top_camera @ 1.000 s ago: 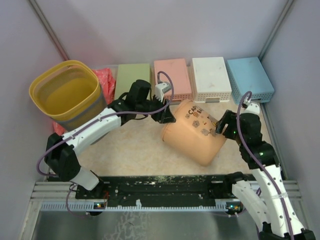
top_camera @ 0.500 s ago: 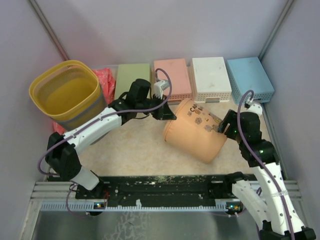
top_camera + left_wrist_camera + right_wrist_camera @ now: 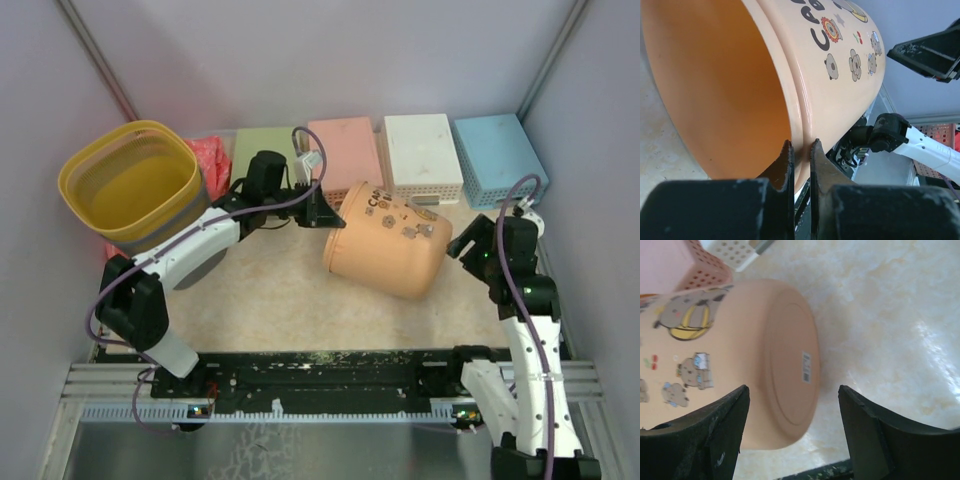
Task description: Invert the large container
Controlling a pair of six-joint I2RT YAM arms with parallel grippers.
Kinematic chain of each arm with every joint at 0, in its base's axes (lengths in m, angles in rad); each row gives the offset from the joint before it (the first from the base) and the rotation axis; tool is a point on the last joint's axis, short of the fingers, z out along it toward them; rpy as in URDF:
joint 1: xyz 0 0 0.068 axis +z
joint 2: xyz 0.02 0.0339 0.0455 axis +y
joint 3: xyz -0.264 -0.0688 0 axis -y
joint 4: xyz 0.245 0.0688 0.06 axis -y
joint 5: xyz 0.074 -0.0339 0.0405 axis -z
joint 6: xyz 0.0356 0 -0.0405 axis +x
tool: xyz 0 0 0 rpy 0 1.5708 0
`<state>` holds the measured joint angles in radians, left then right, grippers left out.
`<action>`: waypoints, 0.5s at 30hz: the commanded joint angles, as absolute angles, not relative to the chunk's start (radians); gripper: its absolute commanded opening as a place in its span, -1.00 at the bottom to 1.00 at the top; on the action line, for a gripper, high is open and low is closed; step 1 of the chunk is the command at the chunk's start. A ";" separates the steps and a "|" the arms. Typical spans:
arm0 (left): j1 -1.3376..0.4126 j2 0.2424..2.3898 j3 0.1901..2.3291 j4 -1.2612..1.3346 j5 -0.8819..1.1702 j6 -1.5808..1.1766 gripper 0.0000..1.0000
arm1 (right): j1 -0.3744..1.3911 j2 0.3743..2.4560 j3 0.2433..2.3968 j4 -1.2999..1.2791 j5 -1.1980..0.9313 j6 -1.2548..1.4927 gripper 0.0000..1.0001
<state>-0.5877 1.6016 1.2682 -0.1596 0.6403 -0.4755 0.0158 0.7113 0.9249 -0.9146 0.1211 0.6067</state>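
Observation:
The large container is a peach bucket (image 3: 390,245) with cartoon prints, lying tilted on its side in the middle of the table, mouth to the left. My left gripper (image 3: 327,217) is shut on its rim (image 3: 801,130), one finger inside the mouth and one outside. My right gripper (image 3: 468,240) is open just right of the bucket's flat base (image 3: 790,375) and holds nothing; the base sits between and beyond its fingers (image 3: 715,435).
A yellow basket (image 3: 135,190) stands at the back left on a red item. Along the back wall lie green (image 3: 262,155), pink (image 3: 345,150), white (image 3: 422,155) and blue (image 3: 500,155) boxes. A black rail (image 3: 330,375) runs along the near edge.
The left gripper has closed on the bucket's rim. The right gripper has drawn back to the right, away from the bucket's base.

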 commanded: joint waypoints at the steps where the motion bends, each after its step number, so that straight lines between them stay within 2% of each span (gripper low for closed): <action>1: -0.574 1.648 1.213 -0.246 0.617 -0.456 -1.00 | -0.040 0.687 0.887 -0.695 -0.208 0.686 0.44; 6: -0.572 1.665 1.211 -0.259 0.663 -0.437 -1.00 | -0.054 0.660 0.750 -0.465 -0.363 0.818 0.44; 13: -0.572 1.669 1.192 -0.259 0.711 -0.415 -1.00 | -0.060 0.631 0.696 -0.465 -0.319 0.784 0.44; 15: -0.574 1.680 1.190 -0.259 0.730 -0.408 -1.00 | -0.061 0.619 0.684 -0.432 -0.370 0.764 0.44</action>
